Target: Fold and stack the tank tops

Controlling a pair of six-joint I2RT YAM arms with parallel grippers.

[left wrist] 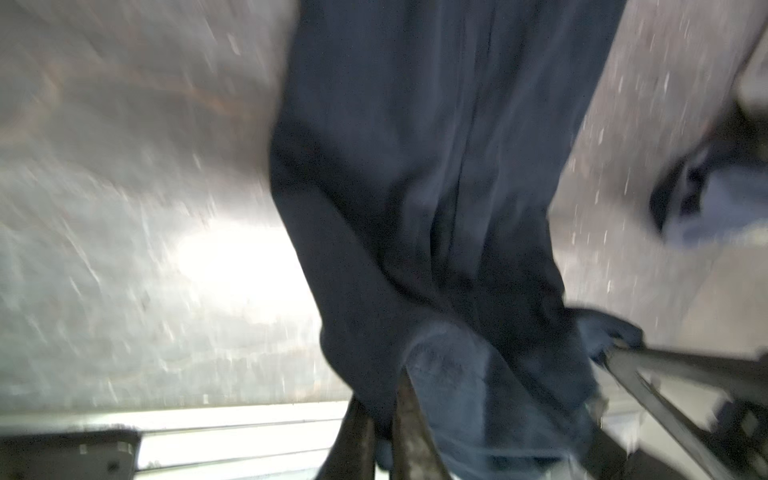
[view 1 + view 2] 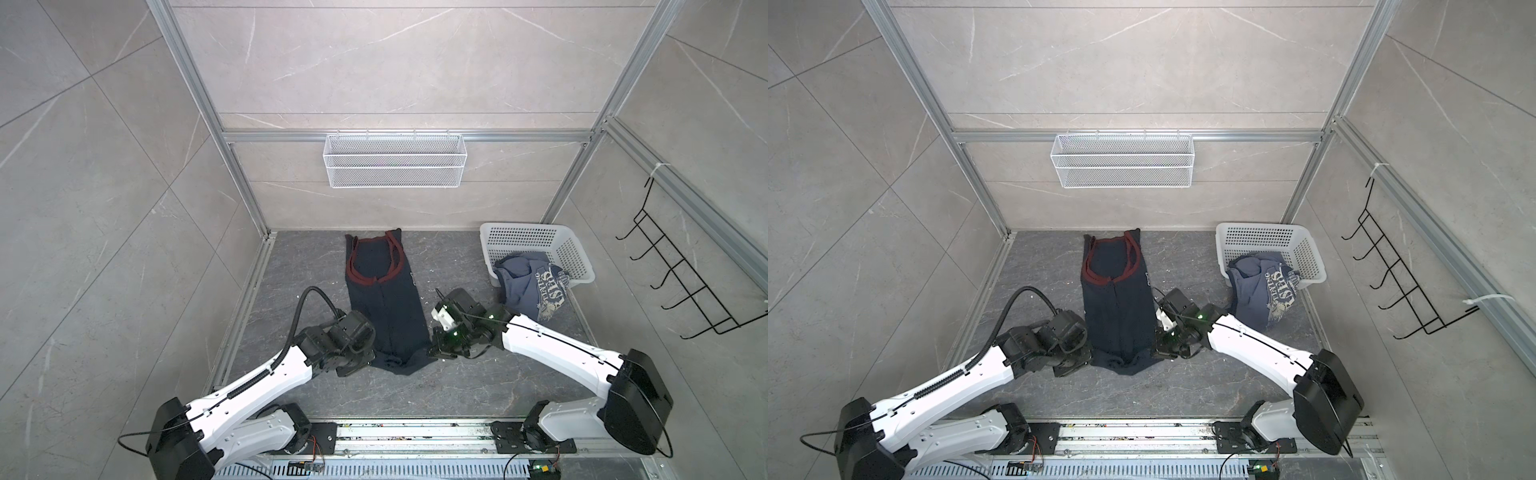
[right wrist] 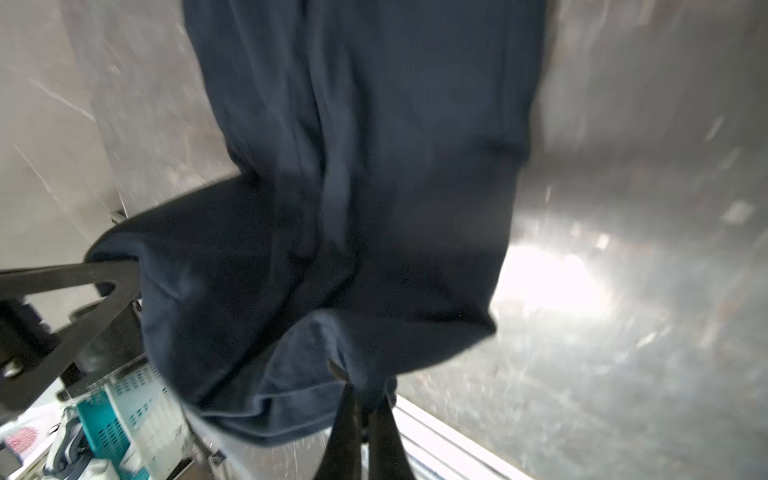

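My left gripper and right gripper are each clamped on the hem of the navy tank top, which stretches ahead of both.

The navy tank top is plain dark blue with maroon trim at neck and armholes, while the slate-blue tank top carries a whitish lettered graphic. The plastic basket is white and perforated, the tabletop dark grey with pale veining.
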